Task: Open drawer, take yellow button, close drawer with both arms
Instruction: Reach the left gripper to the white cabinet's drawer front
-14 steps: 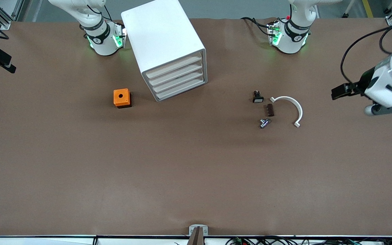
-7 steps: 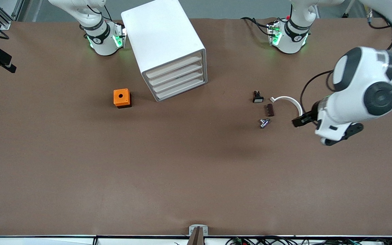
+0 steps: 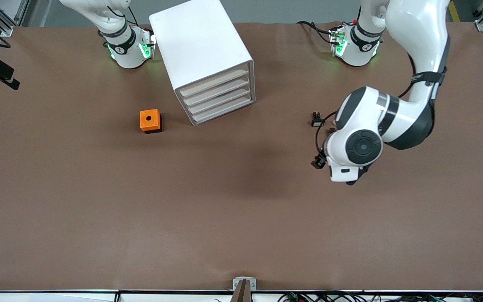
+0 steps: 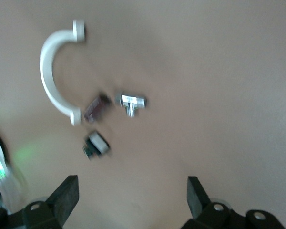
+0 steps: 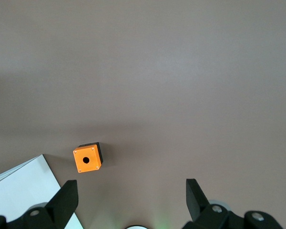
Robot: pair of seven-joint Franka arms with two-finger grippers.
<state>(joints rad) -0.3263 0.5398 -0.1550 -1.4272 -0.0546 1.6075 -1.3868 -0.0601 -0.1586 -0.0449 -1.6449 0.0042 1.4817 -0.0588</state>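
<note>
1. The left gripper (image 4: 131,191), jaws wide and empty, hangs over small parts toward the left arm's end, well apart from the cabinet (image 3: 201,54).
2. The top drawer (image 3: 214,83) sits shut; likely light, pulled by its front lip.
3. The button is unseen.
4. The right gripper (image 5: 128,191), spread and empty, waits high over the table.

— Glossy white shell on the left arm (image 3: 396,117), with black joint discs; smooth white plastic on the cabinet (image 3: 201,50), off-white on the drawer (image 3: 214,80) front
— Matt brown table (image 3: 141,209) cover; shiny metal on the small T-shaped part (image 4: 131,102); plain orange box (image 3: 149,120), plastic by the look
</note>
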